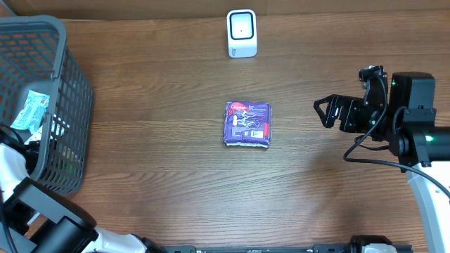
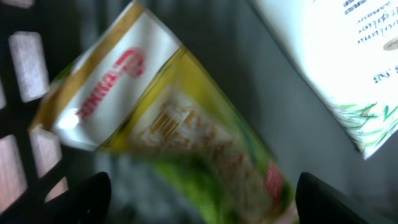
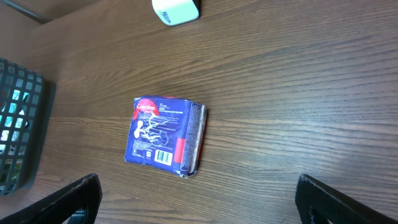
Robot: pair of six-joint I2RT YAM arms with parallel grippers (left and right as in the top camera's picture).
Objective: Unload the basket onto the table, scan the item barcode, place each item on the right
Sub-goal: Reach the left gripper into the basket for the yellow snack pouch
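A blue and purple packet (image 1: 247, 124) lies flat at the middle of the table, its white barcode (image 3: 163, 156) facing up near one end. The white scanner (image 1: 242, 33) stands at the far edge, straight behind it. My right gripper (image 1: 322, 112) hovers open to the right of the packet, with nothing between its fingers (image 3: 199, 199). My left gripper (image 2: 202, 199) is down inside the basket, open, its fingers wide apart. A blurred yellow and green pouch (image 2: 180, 130) lies between and just beyond them, with a white packet (image 2: 336, 56) beside it.
A dark grey mesh basket (image 1: 70, 105) fills the left end of the table and holds a teal packet (image 1: 31, 110) among others. The basket's wall (image 3: 18, 124) also shows in the right wrist view. Bare wood surrounds the blue packet.
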